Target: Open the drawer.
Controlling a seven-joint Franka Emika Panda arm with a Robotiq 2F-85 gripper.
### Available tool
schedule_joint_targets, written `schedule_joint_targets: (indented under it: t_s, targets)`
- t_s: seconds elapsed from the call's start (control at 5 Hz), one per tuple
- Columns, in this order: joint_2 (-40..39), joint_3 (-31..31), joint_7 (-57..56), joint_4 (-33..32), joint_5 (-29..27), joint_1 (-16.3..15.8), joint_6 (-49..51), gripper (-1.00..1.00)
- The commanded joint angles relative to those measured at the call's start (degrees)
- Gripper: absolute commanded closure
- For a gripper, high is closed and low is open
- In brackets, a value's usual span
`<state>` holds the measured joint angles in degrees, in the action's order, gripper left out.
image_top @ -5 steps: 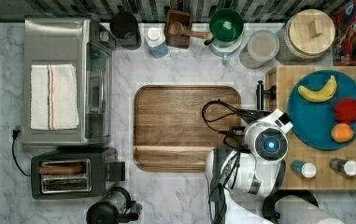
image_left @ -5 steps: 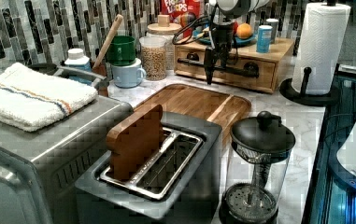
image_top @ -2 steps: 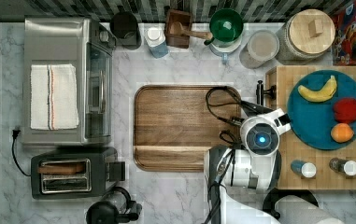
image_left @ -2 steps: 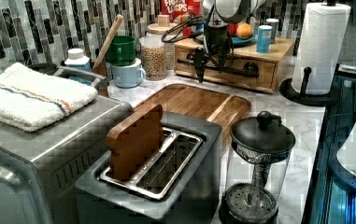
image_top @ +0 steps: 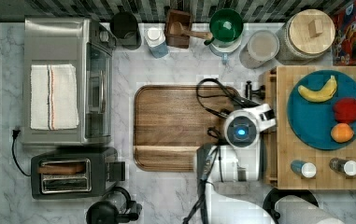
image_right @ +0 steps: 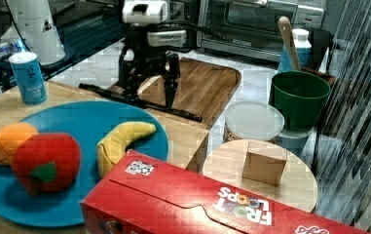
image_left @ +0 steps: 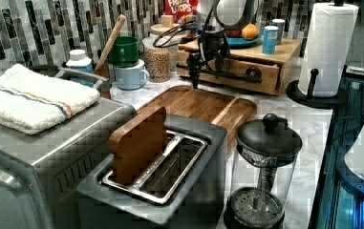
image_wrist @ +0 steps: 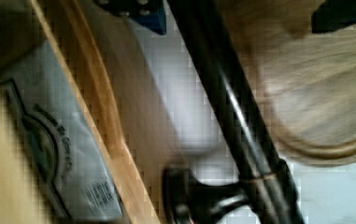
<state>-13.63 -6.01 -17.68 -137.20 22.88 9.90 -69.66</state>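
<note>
The light wooden drawer (image_left: 264,72) sits in the wooden box (image_top: 320,175) and stands pulled out a little; a strip of it (image_top: 270,154) shows past the box's edge in the top view. My gripper (image_right: 149,90) is open and straddles the long black bar handle (image_right: 185,113). In the wrist view one finger (image_wrist: 143,14) sits between the drawer front (image_wrist: 105,93) and the handle (image_wrist: 231,107), with the other on the far side. A printed packet (image_wrist: 49,144) lies inside the drawer. My wrist (image_top: 242,130) hangs over the handle.
A darker wooden tray (image_top: 171,126) lies just beyond the handle. A blue plate (image_top: 316,126) with fruit and two small shakers sit on the box. Jars, a green cup (image_right: 300,92) and a cereal box (image_right: 212,204) stand behind. A paper towel stand (image_left: 325,52), press pot and toaster are nearby.
My gripper has moved toward the top view's left, away from the box, with the handle between its fingers. The drawer has slid out with it.
</note>
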Motion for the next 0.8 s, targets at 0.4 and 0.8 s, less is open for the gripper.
schedule_joint_targets:
  t_s: [0.4,0.8]
  targets:
    - [6.54,16.67,2.81,-4.82,-6.54,-9.99,2.12,-1.0]
    - [6.72,17.71,5.36,-2.84,-5.57,-9.4,3.64,-1.0]
